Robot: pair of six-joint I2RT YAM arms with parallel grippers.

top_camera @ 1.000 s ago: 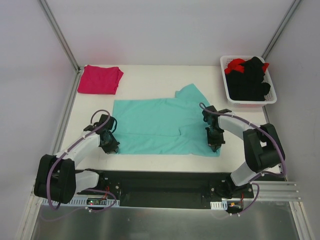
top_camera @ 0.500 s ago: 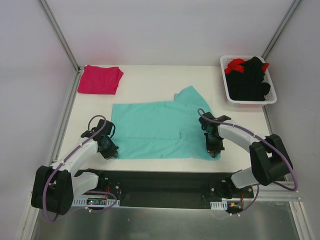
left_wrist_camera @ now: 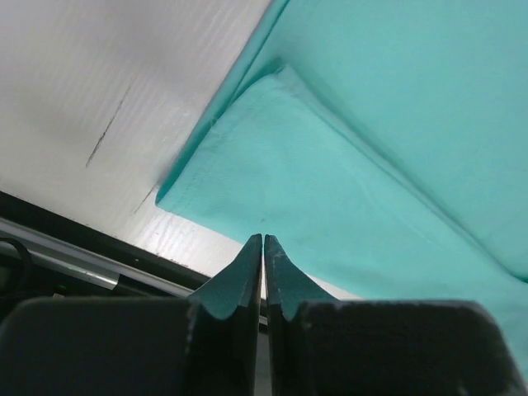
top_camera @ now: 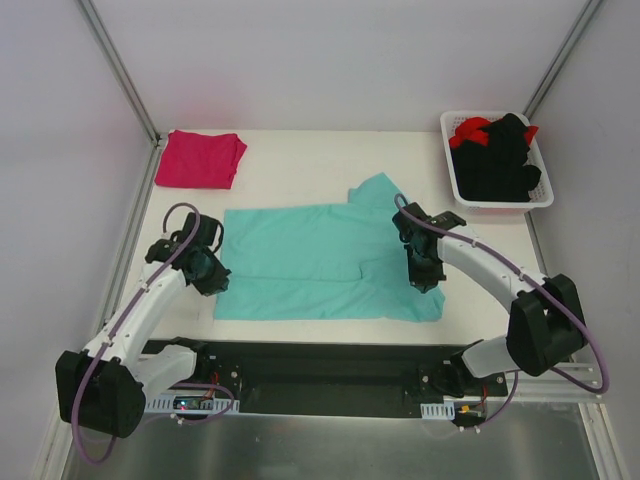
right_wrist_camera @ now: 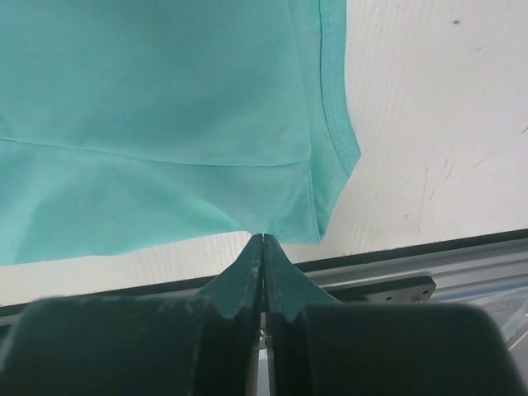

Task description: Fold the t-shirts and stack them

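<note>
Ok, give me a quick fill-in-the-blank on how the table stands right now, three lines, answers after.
The pink t-shirt lies folded at the far ____ corner of the table. The white basket holds black and ____ garments. The left gripper and the right gripper both have their jaws ____ at the near edge of the teal t-shirt.
Missing words: left; red; shut.

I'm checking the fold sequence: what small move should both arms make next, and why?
Probably move both empty grippers up and forward, away from the robot. The left gripper and right gripper have their jaws shut but empty above the teal t-shirt, whose near half is not yet laid over the far half.
</note>
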